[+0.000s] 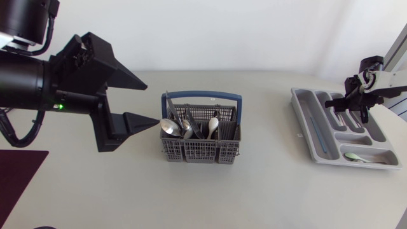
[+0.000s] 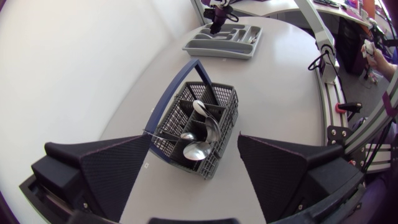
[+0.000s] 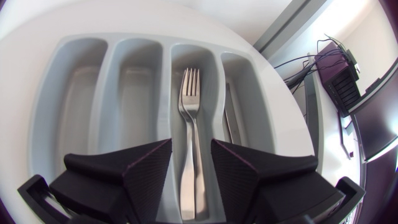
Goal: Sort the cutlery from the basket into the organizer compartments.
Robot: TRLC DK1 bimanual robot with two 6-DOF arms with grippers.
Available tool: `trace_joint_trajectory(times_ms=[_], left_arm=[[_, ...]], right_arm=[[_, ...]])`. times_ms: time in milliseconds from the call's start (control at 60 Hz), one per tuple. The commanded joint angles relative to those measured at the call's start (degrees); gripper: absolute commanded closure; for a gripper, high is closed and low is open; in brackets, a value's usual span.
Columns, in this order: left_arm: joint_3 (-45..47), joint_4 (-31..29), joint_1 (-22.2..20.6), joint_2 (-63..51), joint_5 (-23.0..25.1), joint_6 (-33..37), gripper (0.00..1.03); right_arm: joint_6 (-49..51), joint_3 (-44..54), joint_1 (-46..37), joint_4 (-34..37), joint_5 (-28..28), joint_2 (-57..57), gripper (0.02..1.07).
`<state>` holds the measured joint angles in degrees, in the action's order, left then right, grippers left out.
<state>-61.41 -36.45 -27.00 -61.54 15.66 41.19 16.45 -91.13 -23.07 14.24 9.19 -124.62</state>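
Right tool (image 3: 191, 144) spread over fork (image 3: 189, 99) | left tool (image 1: 153, 102) short of basket (image 1: 201, 152) rim

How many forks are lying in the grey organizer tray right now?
1. A silver metal fork lies flat in a long compartment of the grey plastic organizer tray, under the open black right gripper. Others may be hidden beneath its fingers.
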Motion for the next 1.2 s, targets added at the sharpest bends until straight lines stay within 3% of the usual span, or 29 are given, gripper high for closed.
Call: trace_joint_trajectory(times_ms=[0,400,750,867,1033,1117,1183], left_arm=[[3.3,-0.5,0.6,1.6,-1.2,4.3,0.06],[8.2,1.8,0.3,3.6,-1.6,5.1,0.07],[11.7,9.5,-4.6,2.0,-0.9,-7.1,0.12],[10.2,11.0,-4.8,-0.9,1.0,-11.1,0.20],[7.6,12.6,-8.6,-5.4,0.9,-16.4,0.31],[5.8,12.7,-9.6,-8.2,0.8,-18.5,0.31],[4.5,14.2,-10.5,-10.3,-1.7,-20.1,0.33]], right_arm=[[-0.3,5.6,1.2,-1.8,-0.6,6.8,0.47],[3.9,27.1,8.7,-4.8,-5.4,30.8,0.43],[1.9,36.6,18.4,0.2,-5.1,45.3,0.43],[0.6,38.5,20.5,1.8,-5.0,48.1,0.43],[-0.6,40.4,23.4,2.6,-3.7,50.3,0.43],[-1.1,41.0,24.3,2.8,-3.2,50.7,0.43],[-1.5,41.7,24.9,2.8,-3.1,51.1,0.43]])
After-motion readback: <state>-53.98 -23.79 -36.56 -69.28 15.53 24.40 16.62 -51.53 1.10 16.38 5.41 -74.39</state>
